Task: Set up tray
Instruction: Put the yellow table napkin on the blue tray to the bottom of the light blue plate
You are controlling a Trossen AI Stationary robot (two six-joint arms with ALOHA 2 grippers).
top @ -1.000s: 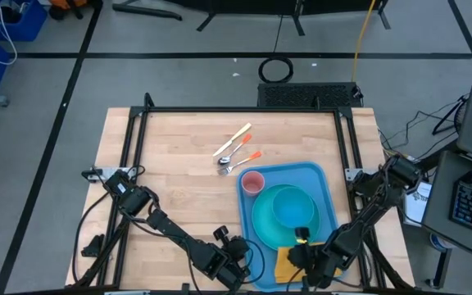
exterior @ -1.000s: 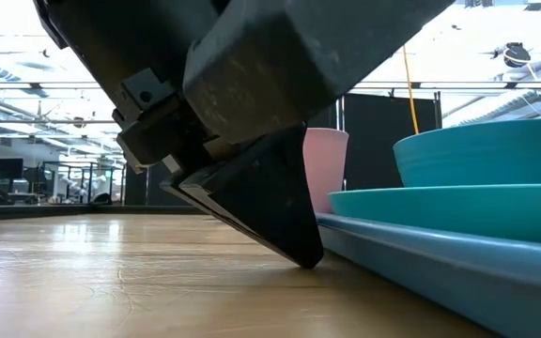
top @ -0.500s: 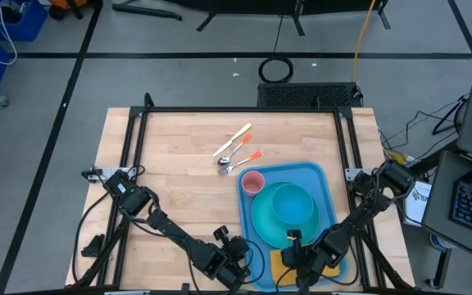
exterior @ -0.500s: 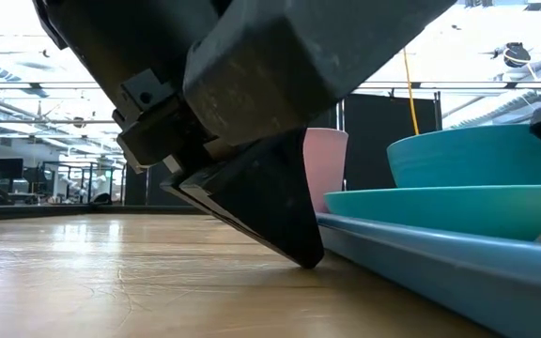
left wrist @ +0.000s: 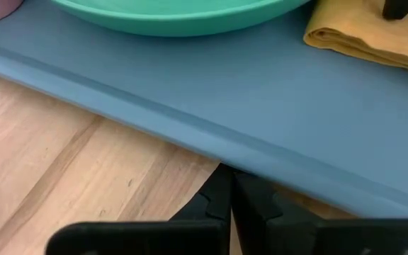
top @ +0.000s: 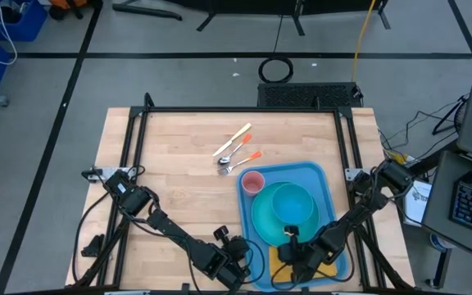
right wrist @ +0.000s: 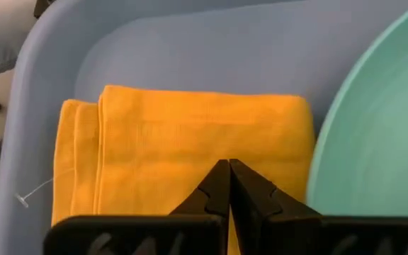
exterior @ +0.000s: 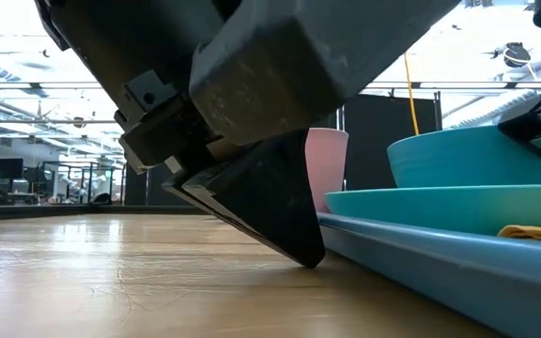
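While our right gripper (right wrist: pixel 229 166) hovers closed and empty just over the napkin (right wrist: pixel 190 142) on the tray (top: pixel 328 190), we judge that placed. Next, we think, comes cutlery.

1 tray (top: pixel 327 182), 1 plate (top: pixel 262 225), 1 bowl (top: pixel 292 205), 1 cup (top: pixel 253 182), 1 napkin (right wrist: pixel 190 149), 3 utensils (top: pixel 234 152).

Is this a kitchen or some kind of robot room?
Probably a robot lab or workshop, not a kitchen: a metal-framed wooden table, black cables on the grey floor, and a big hall with desks and screens.
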